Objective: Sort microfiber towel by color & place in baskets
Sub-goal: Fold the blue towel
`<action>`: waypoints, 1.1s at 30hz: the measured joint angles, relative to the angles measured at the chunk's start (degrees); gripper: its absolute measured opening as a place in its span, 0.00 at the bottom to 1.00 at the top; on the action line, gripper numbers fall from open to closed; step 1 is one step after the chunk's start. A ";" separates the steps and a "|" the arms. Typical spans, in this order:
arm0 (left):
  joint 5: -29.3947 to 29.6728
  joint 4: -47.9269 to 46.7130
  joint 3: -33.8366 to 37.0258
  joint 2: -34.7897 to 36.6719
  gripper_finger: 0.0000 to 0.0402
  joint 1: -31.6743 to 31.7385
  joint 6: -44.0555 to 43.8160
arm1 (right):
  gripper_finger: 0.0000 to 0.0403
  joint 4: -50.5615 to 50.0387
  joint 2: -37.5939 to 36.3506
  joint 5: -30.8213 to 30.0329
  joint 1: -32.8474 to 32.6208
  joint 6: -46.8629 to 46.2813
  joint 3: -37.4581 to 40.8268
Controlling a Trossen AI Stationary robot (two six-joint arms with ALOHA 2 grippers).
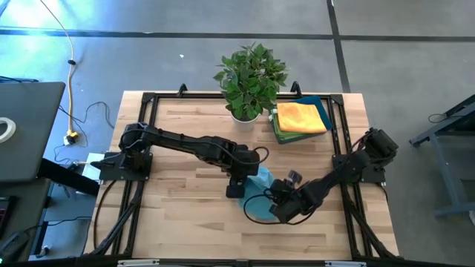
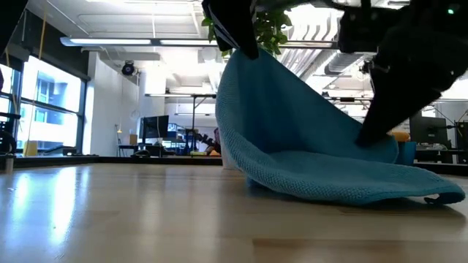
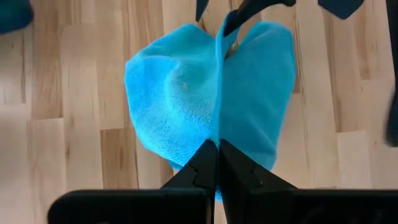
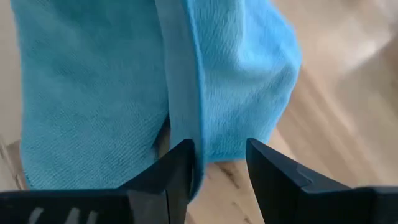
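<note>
- Nearest the front edge of the worktop [image 1: 185, 215], the right gripper [image 1: 284, 199] is down low at the blue towel [image 1: 261, 194]. Its jaws stand apart, one finger [image 4: 177, 171] pressed against a fold of the cloth, the other beside it over bare wood; I cannot tell whether it has a grip.
- Just behind it, the left gripper [image 1: 239, 184] has its jaws pinched tight on an edge of the towel. That side is lifted, while the rest sags onto the wood.
- At the back right corner sits the teal basket [image 1: 326, 111], with a yellow towel [image 1: 300, 117] on green cloth in it.
- Beside it, at the back edge, stands a potted plant [image 1: 250, 78].
</note>
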State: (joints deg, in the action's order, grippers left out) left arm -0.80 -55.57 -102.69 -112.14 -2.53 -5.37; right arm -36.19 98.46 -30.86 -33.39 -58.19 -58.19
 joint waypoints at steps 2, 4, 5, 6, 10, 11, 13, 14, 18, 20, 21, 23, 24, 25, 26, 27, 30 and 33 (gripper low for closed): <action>-0.02 0.00 0.02 0.00 0.00 0.01 0.00 | 0.36 0.11 1.07 0.89 -0.09 -1.61 0.00; -0.02 0.00 0.02 0.00 0.00 0.01 0.00 | 0.35 0.18 1.90 1.15 -0.13 -2.76 0.00; -0.02 0.00 0.02 0.00 0.00 0.01 0.00 | 0.34 0.41 2.19 1.16 -0.13 -3.24 0.00; -0.02 0.00 0.02 0.00 0.00 -0.02 0.00 | 0.33 0.80 2.43 1.14 -0.13 -3.39 0.00; -0.02 -0.16 0.02 0.00 0.00 0.01 0.00 | 0.22 2.03 2.88 1.62 -0.13 -3.45 0.00; -0.02 -0.20 0.02 0.00 0.00 0.00 0.00 | 0.18 2.04 2.86 1.81 -0.13 -3.44 0.00; -0.04 -0.45 0.02 0.00 0.00 -0.02 -0.30 | 0.08 1.77 2.77 2.15 -0.13 -3.41 0.00; -0.09 -0.82 0.02 0.00 0.00 -0.02 -1.04 | 0.04 1.71 2.58 2.67 -0.13 -3.36 0.00; -1.76 -2.94 0.07 0.00 0.00 -0.02 -5.96 | 0.03 0.18 1.68 5.45 -0.13 -3.38 -0.81; -1.98 -3.65 0.09 0.00 0.00 -0.02 -8.75 | 0.01 -2.51 1.32 6.03 -0.13 -2.74 -2.62; -1.92 -3.83 0.09 0.00 0.00 -0.10 -9.63 | 0.01 -4.54 1.20 6.40 -0.13 -2.05 -3.72; -0.75 -3.78 0.11 0.00 0.01 -0.49 -10.83 | 0.01 -8.29 1.18 7.01 -0.13 -0.14 -6.14; 0.14 -3.72 0.11 0.00 0.02 -0.72 -11.48 | 0.01 -10.09 1.18 7.06 -0.13 0.45 -7.43; 1.03 -3.49 0.12 0.00 0.02 -1.00 -12.21 | 0.00 -11.95 1.18 7.05 -0.13 1.36 -8.68; 1.91 -2.98 0.30 0.00 0.03 -1.28 -12.76 | 0.00 -13.85 1.18 7.05 -0.13 1.89 -9.88; 2.83 -2.49 0.66 0.00 0.03 -1.54 -13.38 | 0.00 -15.81 1.18 7.04 -0.13 2.57 -11.04; 4.31 -1.54 2.04 0.00 0.05 -2.41 -14.10 | 0.00 -21.11 1.18 7.04 -0.13 3.17 -14.51; 4.51 0.56 3.63 -0.01 0.08 -3.55 -14.23 | 0.00 -25.43 1.18 7.19 -0.13 3.03 -18.12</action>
State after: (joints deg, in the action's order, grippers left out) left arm 3.70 -55.01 -99.06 -112.15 -6.08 -19.60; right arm -61.62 99.63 -23.66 -33.52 -55.17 -76.31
